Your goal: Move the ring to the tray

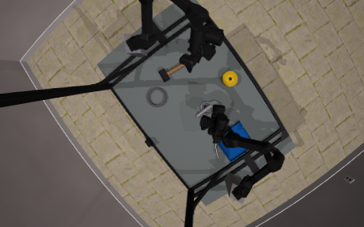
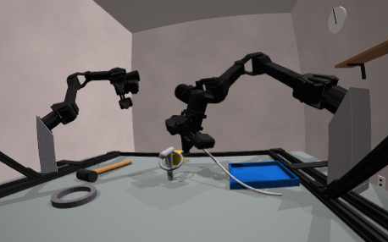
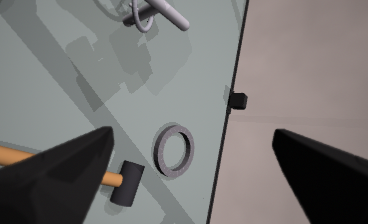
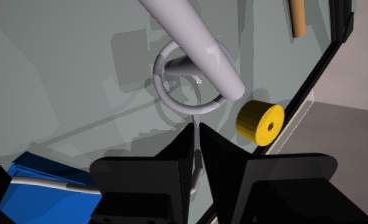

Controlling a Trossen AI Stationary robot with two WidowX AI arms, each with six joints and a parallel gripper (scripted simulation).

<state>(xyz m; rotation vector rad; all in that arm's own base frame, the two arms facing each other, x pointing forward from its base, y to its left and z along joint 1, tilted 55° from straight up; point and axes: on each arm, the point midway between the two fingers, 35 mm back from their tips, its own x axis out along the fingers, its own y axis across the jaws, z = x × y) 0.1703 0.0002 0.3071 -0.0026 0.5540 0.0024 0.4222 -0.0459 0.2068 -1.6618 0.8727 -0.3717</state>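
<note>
Hangs round the stake (image 1: pixel 203 110) (image 2: pixel 170 173) (image 3: pixel 173 15) (image 4: pixel 201 45), below its crossbar: the silver ring (image 1: pixel 206 101) (image 2: pixel 171 169) (image 3: pixel 134 20) (image 4: pixel 157 80). Line (image 1: pixel 217 151) (image 2: pixel 241 184) (image 4: pixel 56 185) pinched in the right claw (image 1: pixel 214 115) (image 2: pixel 185 151) (image 4: pixel 196 127). Seen from above, clock centred there: blue tray (image 1: pixel 231 159) (image 2: pixel 263 184) (image 4: pixel 36 200) toward five, yellow cylinder (image 1: pixel 226 81) (image 2: pixel 180 153) (image 4: pixel 251 120) one, grey ring (image 1: pixel 149 97) (image 2: pixel 59 203) (image 3: pixel 188 155) nine, hammer (image 1: pixel 175 70) (image 2: pixel 110 167) (image 3: pixel 128 183) (image 4: pixel 298 20) eleven. Left claw (image 1: pixel 187 65) (image 2: pixel 125 103) (image 3: pixel 192 131) open.

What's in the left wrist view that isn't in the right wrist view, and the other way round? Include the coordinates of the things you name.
Only the left wrist view: the hammer's black head (image 3: pixel 128 184) (image 1: pixel 164 75) (image 2: pixel 86 175), the flat gray ring (image 3: pixel 159 154) (image 1: pixel 149 97) (image 2: pixel 59 203) and the open left gripper (image 3: pixel 194 136) (image 1: pixel 188 65) (image 2: pixel 125 102).

Only the right wrist view: the yellow cylinder (image 4: pixel 247 121) (image 1: pixel 226 82) (image 2: pixel 176 158), part of the blue tray (image 4: pixel 51 204) (image 1: pixel 240 130) (image 2: pixel 254 173), and the right gripper (image 4: pixel 196 127) (image 1: pixel 212 111) (image 2: pixel 186 150) shut on the line (image 4: pixel 196 142) (image 1: pixel 217 150) (image 2: pixel 220 167).

Both: the stake (image 3: pixel 170 14) (image 4: pixel 201 50) (image 1: pixel 202 111) (image 2: pixel 170 173) with its ring (image 3: pixel 145 30) (image 4: pixel 157 80) (image 1: pixel 201 105) (image 2: pixel 160 162), and part of the hammer's wooden handle (image 3: pixel 6 153) (image 4: pixel 297 20) (image 1: pixel 175 70) (image 2: pixel 113 167).
</note>
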